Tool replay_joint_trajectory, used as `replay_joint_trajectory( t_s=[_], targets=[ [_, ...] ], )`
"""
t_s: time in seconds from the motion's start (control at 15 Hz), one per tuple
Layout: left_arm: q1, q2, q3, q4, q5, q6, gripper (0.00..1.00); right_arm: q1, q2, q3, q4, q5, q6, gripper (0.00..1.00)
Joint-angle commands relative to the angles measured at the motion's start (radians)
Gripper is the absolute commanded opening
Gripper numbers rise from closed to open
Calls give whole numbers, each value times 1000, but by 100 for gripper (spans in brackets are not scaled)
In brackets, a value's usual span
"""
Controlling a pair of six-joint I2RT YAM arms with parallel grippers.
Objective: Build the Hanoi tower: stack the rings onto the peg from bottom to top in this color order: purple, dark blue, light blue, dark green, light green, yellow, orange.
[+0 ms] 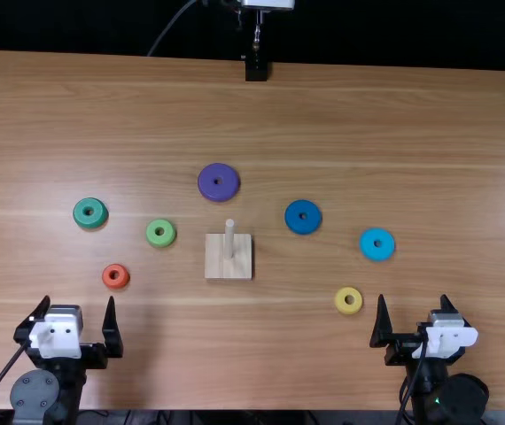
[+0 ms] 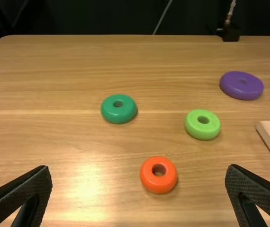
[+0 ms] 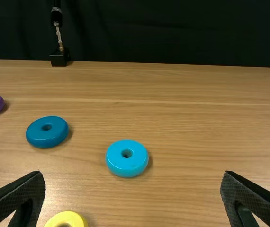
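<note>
In the top view my left gripper (image 1: 77, 315) and right gripper (image 1: 414, 310) stand open near the front edge, holding nothing. The wooden peg base (image 1: 218, 258) is central and bears no ring. Flat on the table lie the purple (image 1: 207, 188), dark blue (image 1: 293, 219), light blue (image 1: 369, 246), dark green (image 1: 81, 218), light green (image 1: 152, 239), yellow (image 1: 342, 305) and orange-red (image 1: 108, 282) rings. The orange-red ring (image 2: 147, 178) lies ahead of my left gripper (image 2: 139, 196) in its wrist view; the light blue ring (image 3: 118, 166) lies ahead of my right gripper (image 3: 133, 198).
A small black stand (image 1: 257, 69) with a thin metal stem is at the table's far edge, with dark cloth behind. The light brown table (image 1: 368, 124) extends around the scattered rings.
</note>
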Motion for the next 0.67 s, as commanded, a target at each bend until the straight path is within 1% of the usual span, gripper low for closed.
replay_joint_trajectory(
  t_s=[0.0,0.07,0.33,0.47,0.6],
  targets=[
    [6,-11,-61,-54,73,14,100,-10,-13,-68,-75,-12,2,100],
    [5,-11,-5,-56,95,14,100,-10,-13,-68,-75,-12,2,100],
    [6,-11,104,-60,95,14,100,-10,-13,-68,-75,-12,2,100],
    [8,-3,108,-58,95,14,100,-10,-13,-68,-75,-12,2,100],
    [23,63,168,-60,95,12,100,-10,-13,-68,-75,-12,2,100]
  ],
)
